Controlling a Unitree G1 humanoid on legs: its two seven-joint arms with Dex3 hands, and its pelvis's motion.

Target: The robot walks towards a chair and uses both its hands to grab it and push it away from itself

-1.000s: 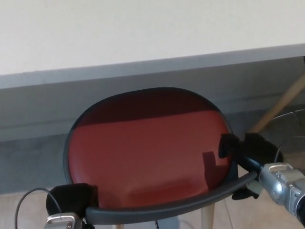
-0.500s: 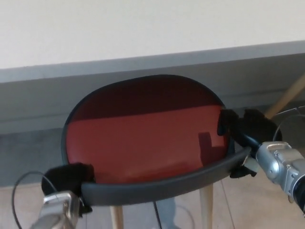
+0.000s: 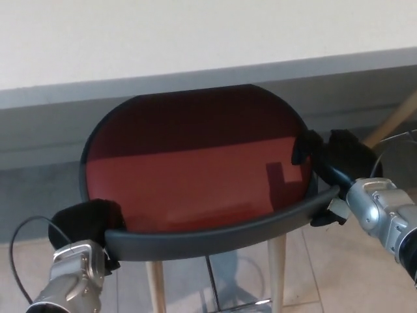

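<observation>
Since the earlier frames the chair (image 3: 195, 176) is sitting higher in the head view, its red seat sliding further under the edge of the white table (image 3: 195, 32), and more of its pale wooden legs (image 3: 277, 267) and the tiled floor (image 3: 339, 280) is showing below, so the push is looking well under way, though part of that shift may be the camera moving. Both hands are riding along with it: the left hand (image 3: 81, 225) is clamped on the left end of the dark grey backrest rail (image 3: 215, 236), and the right hand (image 3: 332, 166) is wrapping its fingers over the rail's right end, beside the seat's edge. Both forearms are reaching in from the lower corners, the silver wrists angling inward toward the rail. As a judgement, the chair is probably fairly light and rigid, with a hard plastic shell whose smooth rail could let the fingers slip; holding the two ends of the rail is giving even control and keeping it from twisting. Wooden legs on tile may be dragging or catching at a joint, so a low, steady, level push seems safest, with the table edge now close over the seat.
</observation>
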